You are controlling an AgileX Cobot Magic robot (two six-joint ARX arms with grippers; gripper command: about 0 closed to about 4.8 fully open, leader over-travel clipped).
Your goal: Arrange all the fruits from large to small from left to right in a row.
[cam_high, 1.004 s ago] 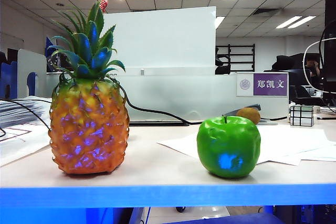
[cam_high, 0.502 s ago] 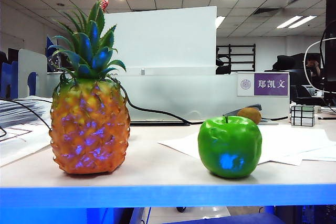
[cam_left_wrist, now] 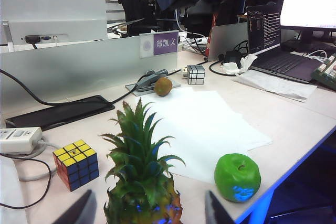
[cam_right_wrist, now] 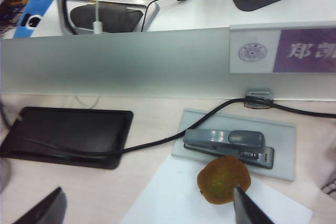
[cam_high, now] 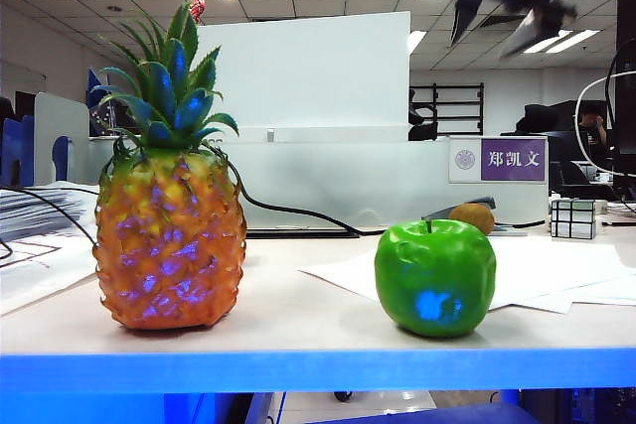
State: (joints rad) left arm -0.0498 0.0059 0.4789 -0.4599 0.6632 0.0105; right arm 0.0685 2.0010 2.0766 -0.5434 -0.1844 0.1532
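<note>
The pineapple (cam_high: 169, 240) stands at the left of the exterior view, near the table's (cam_high: 298, 320) front edge; tall and top-heavy, it could tip if an arm brushes its crown. The apple (cam_high: 434, 278) sits right of centre; being round, it may roll off the edge if nudged. The kiwi (cam_high: 471, 216) lies behind the apple, touching a grey stapler (cam_right_wrist: 228, 145). The right claw (cam_high: 505, 22) hangs spread and empty at the upper right, above the kiwi; a careless pinch could catch the stapler or squirt the small oval away. The left claw (cam_left_wrist: 147, 214) is spread and empty, facing the pineapple. No containers are visible.
</note>
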